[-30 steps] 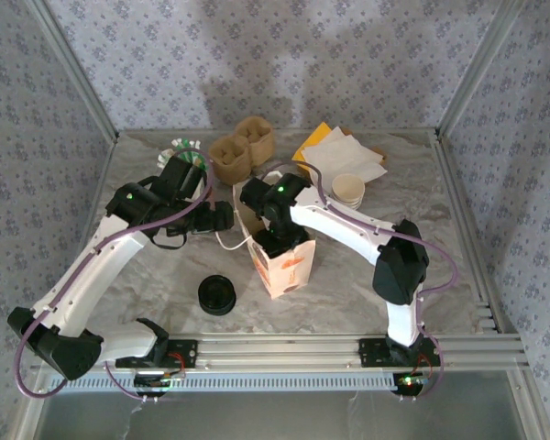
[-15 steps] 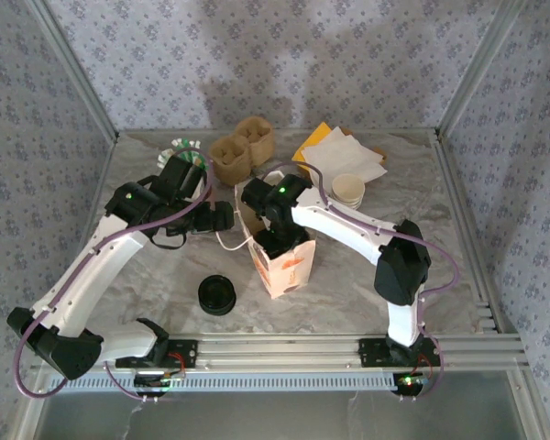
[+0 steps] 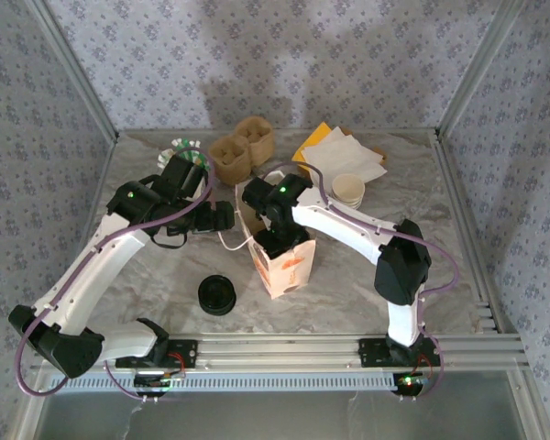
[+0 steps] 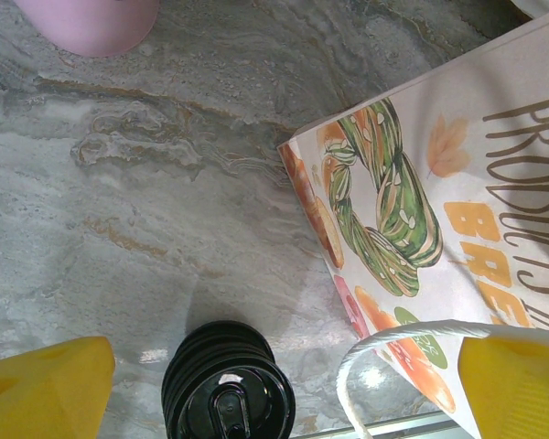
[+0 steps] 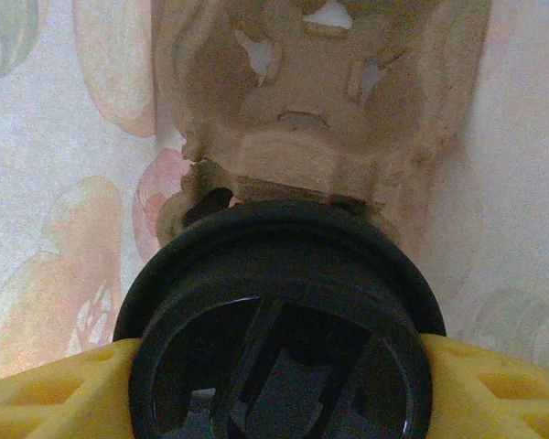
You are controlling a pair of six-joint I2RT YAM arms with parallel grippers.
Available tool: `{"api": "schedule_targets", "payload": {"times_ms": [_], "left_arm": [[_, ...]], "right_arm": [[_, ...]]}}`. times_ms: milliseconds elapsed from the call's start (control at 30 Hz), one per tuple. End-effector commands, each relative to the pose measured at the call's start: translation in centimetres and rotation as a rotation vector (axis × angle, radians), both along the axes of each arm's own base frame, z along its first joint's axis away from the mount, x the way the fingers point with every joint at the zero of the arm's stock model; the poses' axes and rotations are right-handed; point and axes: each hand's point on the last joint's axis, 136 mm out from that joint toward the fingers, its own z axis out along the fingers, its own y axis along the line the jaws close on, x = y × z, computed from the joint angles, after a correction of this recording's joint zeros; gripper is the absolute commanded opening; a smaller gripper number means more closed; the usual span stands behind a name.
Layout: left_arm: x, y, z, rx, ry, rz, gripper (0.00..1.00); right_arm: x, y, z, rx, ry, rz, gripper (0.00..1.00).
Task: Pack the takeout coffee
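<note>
One coffee [image 5: 279, 274] we are clamping in the right end effector [image 5: 274, 389], inside one bag [image 3: 289, 268]; left end effector [image 3: 220, 218] is gaping.

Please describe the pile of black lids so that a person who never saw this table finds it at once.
On the marbled table, find the upright printed paper bag in the middle. Just left of it, nearer the arms' bases, sits the pile of black lids. It is low, round and all black, with no cup beneath, unlike the cream cups at the far right.

Paper bag [image 3: 281, 268] walls tight around right hand [image 5: 276, 389], pulp carrier [image 5: 302, 146] beneath
</note>
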Motion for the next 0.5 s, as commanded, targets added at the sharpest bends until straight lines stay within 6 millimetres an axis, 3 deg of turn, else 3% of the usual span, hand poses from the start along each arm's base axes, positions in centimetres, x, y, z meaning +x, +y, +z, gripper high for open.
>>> {"api": "schedule_targets", "payload": {"times_ms": [0, 467], "left_arm": [[0.1, 0.2, 1.0, 0.008, -0.031, -0.01, 0.96], [0.0, 0.2, 1.2, -0.001, -0.04, -0.006, 0.96]], "right_arm": [[-0.5, -1.3, -2.3, -0.085, 0.049, 0.015, 0.7], [-0.3, -1.5, -1.0, -0.085, 0.038, 0.021, 0.79]]}}
